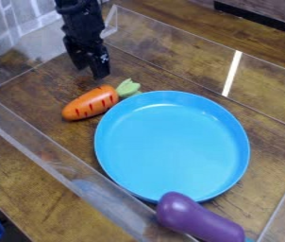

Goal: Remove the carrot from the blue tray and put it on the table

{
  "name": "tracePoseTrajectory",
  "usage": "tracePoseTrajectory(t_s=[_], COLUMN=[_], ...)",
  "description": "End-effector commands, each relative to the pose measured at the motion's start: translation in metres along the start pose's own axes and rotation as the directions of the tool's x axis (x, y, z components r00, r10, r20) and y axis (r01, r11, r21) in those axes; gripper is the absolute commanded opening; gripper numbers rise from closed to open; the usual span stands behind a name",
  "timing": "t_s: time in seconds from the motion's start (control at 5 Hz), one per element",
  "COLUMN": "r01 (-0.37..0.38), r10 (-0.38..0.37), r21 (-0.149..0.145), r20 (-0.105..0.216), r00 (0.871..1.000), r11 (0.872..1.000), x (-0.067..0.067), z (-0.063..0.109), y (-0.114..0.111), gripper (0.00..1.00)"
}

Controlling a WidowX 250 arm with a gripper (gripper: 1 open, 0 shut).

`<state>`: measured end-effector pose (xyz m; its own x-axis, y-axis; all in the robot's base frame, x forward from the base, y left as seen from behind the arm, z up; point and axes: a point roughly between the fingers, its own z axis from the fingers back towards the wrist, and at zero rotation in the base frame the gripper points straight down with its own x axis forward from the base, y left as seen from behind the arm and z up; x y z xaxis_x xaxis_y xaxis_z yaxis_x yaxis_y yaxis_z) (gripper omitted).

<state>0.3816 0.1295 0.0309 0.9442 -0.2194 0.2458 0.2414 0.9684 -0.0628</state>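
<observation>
Dark wood counter (32, 142): carrot (90, 102) outside blue tray (171, 144), left. Pincer (94, 64) wide, empty. I judge carrot light, stiff, slick; take mid-body.

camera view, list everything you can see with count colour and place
carrot: one, orange with a light green top, lying on the table just off the tray's upper left rim
blue tray: one, sky blue, round, middle of the table, nothing in it
eggplant-like toy: one, glossy purple, bottom edge, by the tray's lower rim
table: one, dark brown wood grain
clear walls: transparent, around the table
gripper: one, black, jaws open, above the carrot at upper left, holding nothing
</observation>
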Motion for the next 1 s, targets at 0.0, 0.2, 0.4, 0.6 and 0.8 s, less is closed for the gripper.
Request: tracePoseTrajectory(t_s=[0.0,0.2,0.4,0.6,0.8], r01=[0.064,0.092,0.132,0.175,0.144], r10=[-0.064,-0.093,-0.133,-0.175,-0.144], r21=[0.016,0.013,0.006,-0.001,0.012], r20=[0.023,0.018,0.012,0.006,0.005], r00=[0.998,0.996,0.991,0.985,0.990], r11=[0.998,0.996,0.991,0.985,0.990], x=[0.007,0.007,0.012,0.016,0.008], z=[0.007,0.003,0.000,-0.001,0.003], y=[0.002,0.012,0.016,0.024,0.037], gripper=[1.00,1.00,0.00,0.00,0.00])
